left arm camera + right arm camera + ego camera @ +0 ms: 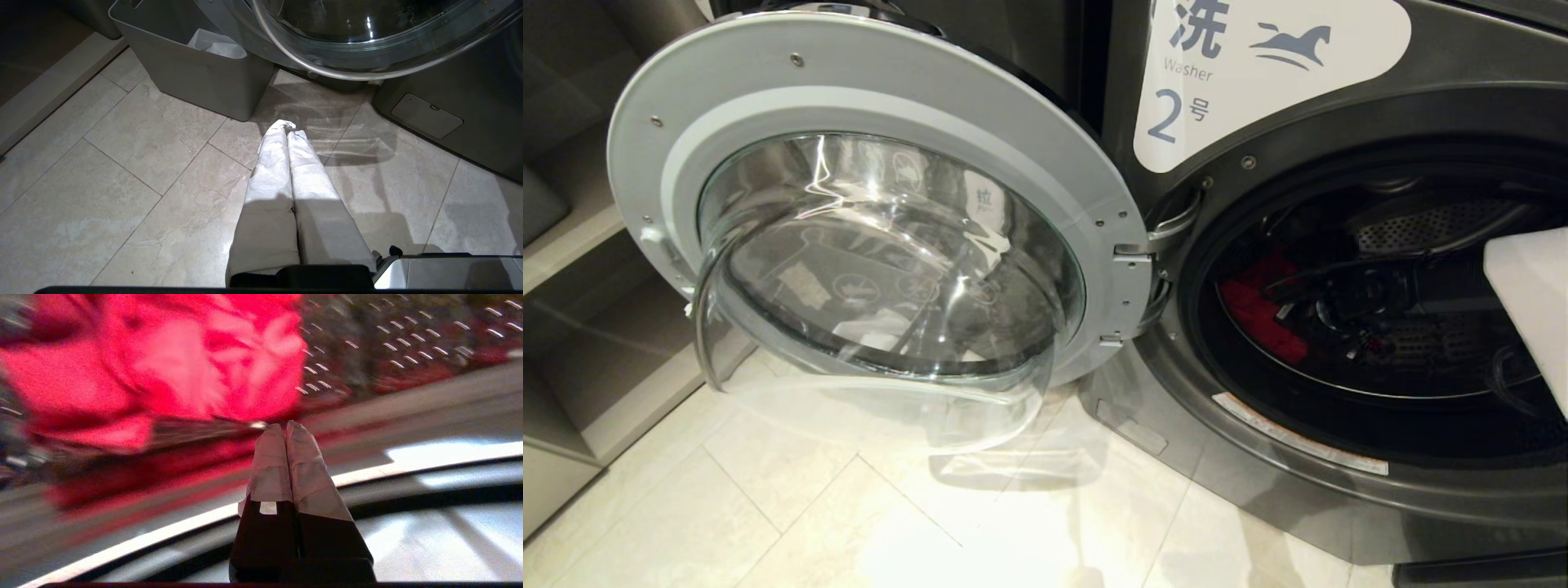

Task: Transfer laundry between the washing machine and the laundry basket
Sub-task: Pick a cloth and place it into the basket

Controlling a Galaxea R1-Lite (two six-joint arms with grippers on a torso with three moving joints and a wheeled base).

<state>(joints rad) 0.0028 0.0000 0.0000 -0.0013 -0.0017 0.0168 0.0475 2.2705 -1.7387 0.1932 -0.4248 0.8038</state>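
The washing machine stands with its round door swung wide. A red piece of laundry lies at the left of the dark drum. My right arm reaches into the drum. Its gripper is shut and empty, just over the drum's lip, with the red laundry a little beyond its tips. My left gripper hangs shut and empty over the tiled floor. The grey laundry basket stands under the door with a white cloth in it.
The open glass door overhangs the basket and the floor at the left of the drum opening. A low shelf unit runs along the far left. The machine's base panel is at floor level beside the left gripper.
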